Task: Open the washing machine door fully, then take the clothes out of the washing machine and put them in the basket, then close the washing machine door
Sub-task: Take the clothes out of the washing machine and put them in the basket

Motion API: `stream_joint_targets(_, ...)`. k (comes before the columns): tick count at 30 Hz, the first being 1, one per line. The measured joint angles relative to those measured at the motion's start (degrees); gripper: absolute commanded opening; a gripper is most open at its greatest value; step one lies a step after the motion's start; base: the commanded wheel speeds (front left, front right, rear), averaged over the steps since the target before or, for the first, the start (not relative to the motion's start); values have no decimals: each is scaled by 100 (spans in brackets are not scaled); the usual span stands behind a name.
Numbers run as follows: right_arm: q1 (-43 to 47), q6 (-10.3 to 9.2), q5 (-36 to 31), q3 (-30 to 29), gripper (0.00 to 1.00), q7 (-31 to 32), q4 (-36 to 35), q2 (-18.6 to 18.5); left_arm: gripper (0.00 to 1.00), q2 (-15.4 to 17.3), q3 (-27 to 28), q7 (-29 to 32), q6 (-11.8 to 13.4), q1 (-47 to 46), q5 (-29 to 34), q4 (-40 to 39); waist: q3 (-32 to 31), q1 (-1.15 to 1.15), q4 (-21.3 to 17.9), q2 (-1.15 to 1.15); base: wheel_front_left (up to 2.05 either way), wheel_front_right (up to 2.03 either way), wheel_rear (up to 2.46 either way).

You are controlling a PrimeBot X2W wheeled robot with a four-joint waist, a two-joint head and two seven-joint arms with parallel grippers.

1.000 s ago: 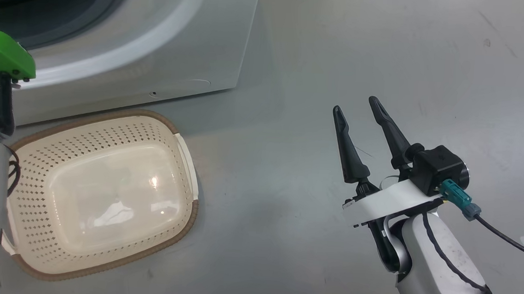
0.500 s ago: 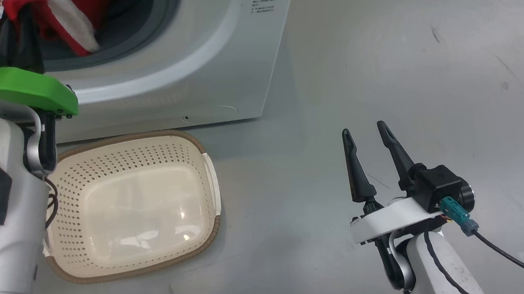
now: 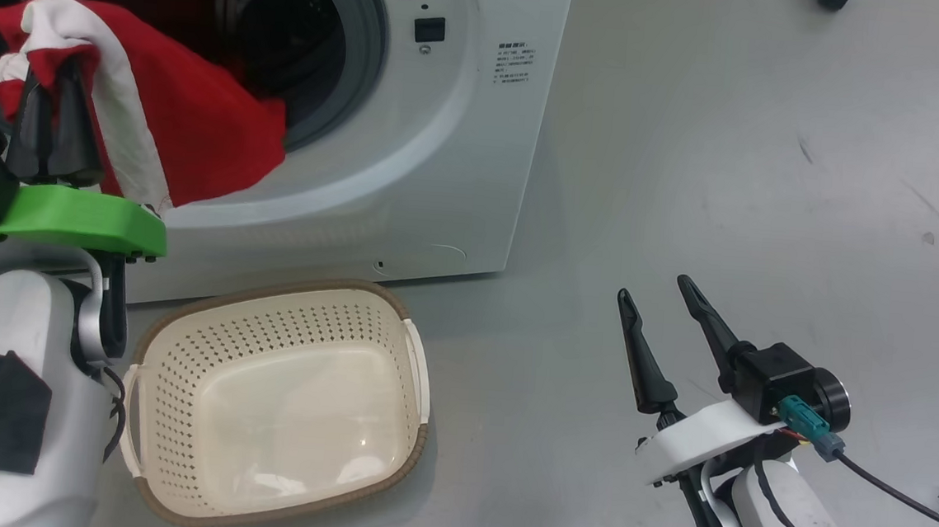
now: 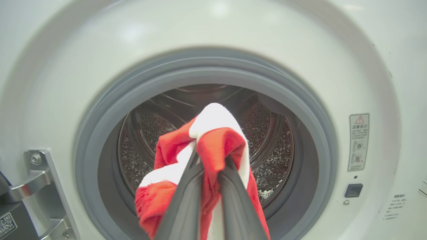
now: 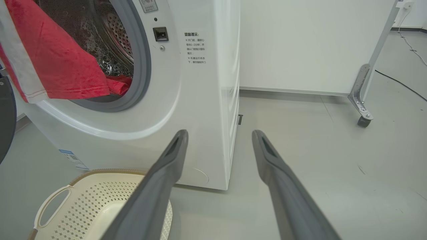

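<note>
The washing machine (image 3: pixel 462 131) stands with its mouth open, the grey rubber ring (image 4: pixel 313 133) and the perforated steel drum (image 4: pixel 273 140) plain to see. On the floor (image 3: pixel 734 150), just beside the machine's foot, sits the basket (image 3: pixel 208 336), empty, below the opening.

The clothes (image 3: pixel 197 137) — a red garment with white bands — are half out of the machine. The upper bunch is lifted in front of the opening, while the right wrist view shows a red tail lying across the lower lip of the ring.

The left gripper (image 3: pixel 51 81) is pressed together on a fold of that bunch, pinching it near the fingertips. The right gripper (image 3: pixel 653 288) hangs with its fingers spread over bare floor, well apart from machine and basket, holding nothing.

The step in hand looks like the carry from drum to basket, and it could fail in three ways:

- **Losing the grip:** the pinch is on a thin fold close to the tips. The weight of the trailing cloth, or the tail catching on the rubber ring, could drag the fabric free and drop it on the floor.
- **Missing the basket:** the garment hangs broad and the basket is small. Let go too high or off-centre, part of it would likely drape over the rim or land outside.
- **Knocking the basket:** it looks light and sits close to the machine, so a low sweep of the arm could push it aside.
</note>
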Motion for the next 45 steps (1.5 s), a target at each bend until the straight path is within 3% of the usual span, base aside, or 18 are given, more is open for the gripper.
stream_joint_targets(20, 455, 130, -43, -34, 100, 0, 107, 0, 0, 9, 97, -40, 215, 853, 289, -1891, -790, 0, 181, 0, 0, 0, 0)
stream_joint_targets(29, 456, 132, -52, -81, 100, 0, 22, 1, 0, -171, -18, 250, 293, 1650, 274, -1917, -704, 0, 160, 0, 0, 0, 0)
stream_joint_targets(45, 290, 182, -89, -9, 100, 0, -214, 3, 0, -368, -212, 469, 293, 2285, -7, -851, -200, 0, 68, 0, 0, 0, 0)
